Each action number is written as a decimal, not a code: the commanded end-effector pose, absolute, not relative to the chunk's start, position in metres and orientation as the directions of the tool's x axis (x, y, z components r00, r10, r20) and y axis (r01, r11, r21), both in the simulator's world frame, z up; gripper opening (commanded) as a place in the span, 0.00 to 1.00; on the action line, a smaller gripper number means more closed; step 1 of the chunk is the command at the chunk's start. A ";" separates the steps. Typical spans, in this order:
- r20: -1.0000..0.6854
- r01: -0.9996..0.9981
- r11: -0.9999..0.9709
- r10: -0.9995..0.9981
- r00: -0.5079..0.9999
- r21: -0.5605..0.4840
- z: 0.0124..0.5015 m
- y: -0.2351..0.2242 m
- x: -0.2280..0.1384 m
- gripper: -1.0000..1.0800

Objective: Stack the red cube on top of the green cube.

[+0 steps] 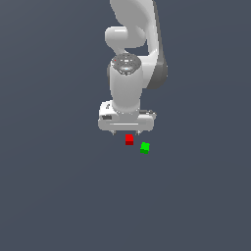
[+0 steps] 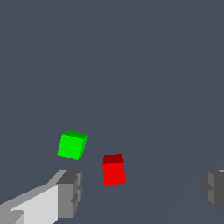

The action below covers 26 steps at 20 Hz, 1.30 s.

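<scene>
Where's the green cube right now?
In the exterior view, the green cube sits just right of and slightly below the red cube, apart from it.

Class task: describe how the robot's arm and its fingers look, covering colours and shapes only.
The glossy white robot arm has rounded, bulging segments, dark grey joint sections and a round grey ribbed cap. Its white, wide, boxy gripper carries blocky grey ridged fingers. No cables are visible.
</scene>
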<state>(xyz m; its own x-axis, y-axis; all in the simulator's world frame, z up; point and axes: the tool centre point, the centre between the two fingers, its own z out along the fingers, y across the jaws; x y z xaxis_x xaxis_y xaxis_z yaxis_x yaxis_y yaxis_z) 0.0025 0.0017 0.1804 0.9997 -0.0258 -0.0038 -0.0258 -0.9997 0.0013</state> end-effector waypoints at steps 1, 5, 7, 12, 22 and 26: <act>-0.004 -0.026 -1.000 -0.026 1.000 0.001 0.180 0.002 0.002 0.96; -0.004 -0.024 -1.000 -0.024 1.000 0.001 0.177 0.002 0.000 0.96; -0.004 -0.022 -1.000 -0.022 1.000 0.001 0.173 0.003 -0.003 0.96; -0.003 -0.011 -1.000 -0.011 1.000 0.001 0.154 0.006 -0.015 0.96; -0.001 0.021 -1.000 0.021 1.000 0.000 0.096 0.016 -0.052 0.96; 0.000 0.030 -1.000 0.030 1.000 0.000 0.081 0.018 -0.061 0.96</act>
<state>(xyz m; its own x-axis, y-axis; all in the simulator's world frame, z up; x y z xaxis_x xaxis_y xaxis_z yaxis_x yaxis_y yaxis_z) -0.0578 0.0175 0.0860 0.9996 0.0265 -0.0017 0.0265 -0.9996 -0.0002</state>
